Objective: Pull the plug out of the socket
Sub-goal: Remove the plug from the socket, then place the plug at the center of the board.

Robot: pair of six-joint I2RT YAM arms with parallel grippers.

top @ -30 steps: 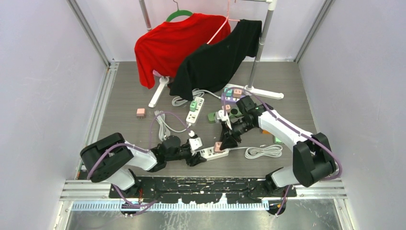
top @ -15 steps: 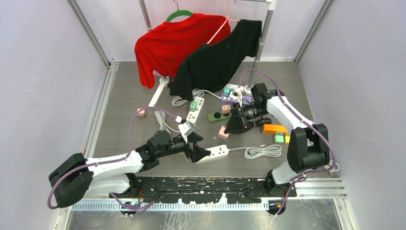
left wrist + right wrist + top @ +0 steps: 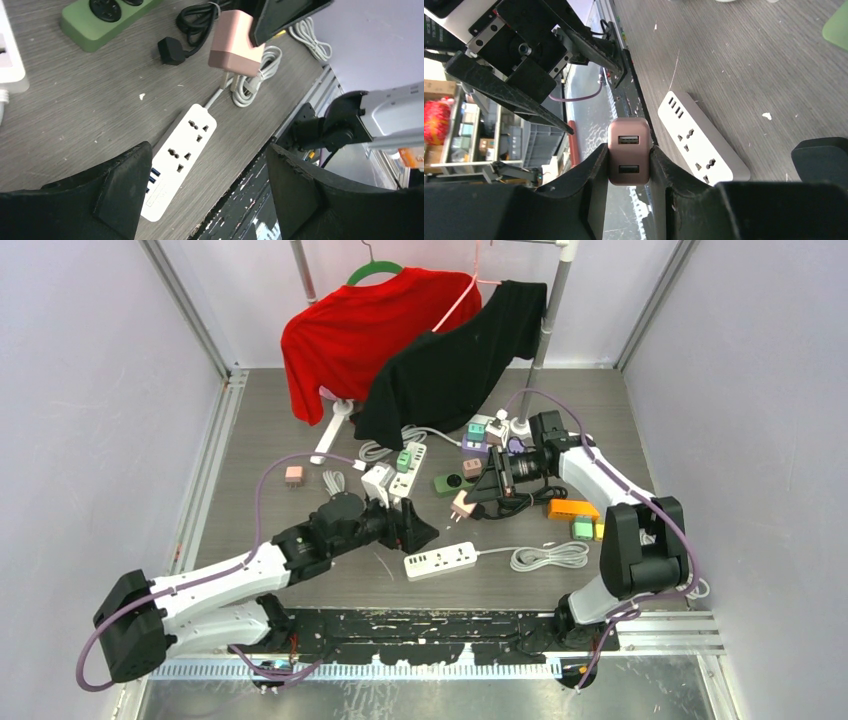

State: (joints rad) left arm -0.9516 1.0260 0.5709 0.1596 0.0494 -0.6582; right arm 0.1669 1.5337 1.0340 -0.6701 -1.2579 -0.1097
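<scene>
A white power strip lies flat near the front edge, its sockets bare; it also shows in the left wrist view and the right wrist view. My right gripper is shut on a pink USB plug, held in the air above and behind the strip; the plug shows between the fingers in the right wrist view and in the left wrist view. My left gripper is open and empty, just left of and above the strip.
A second white strip with a green plug, a green strip, several small coloured adapters, coiled cables and a clothes rack with a red shirt and a black one fill the back half.
My right gripper carried the pink plug up and away from the strip. My left gripper let go of the strip, opened and lifted; the strip now lies flat by itself.
</scene>
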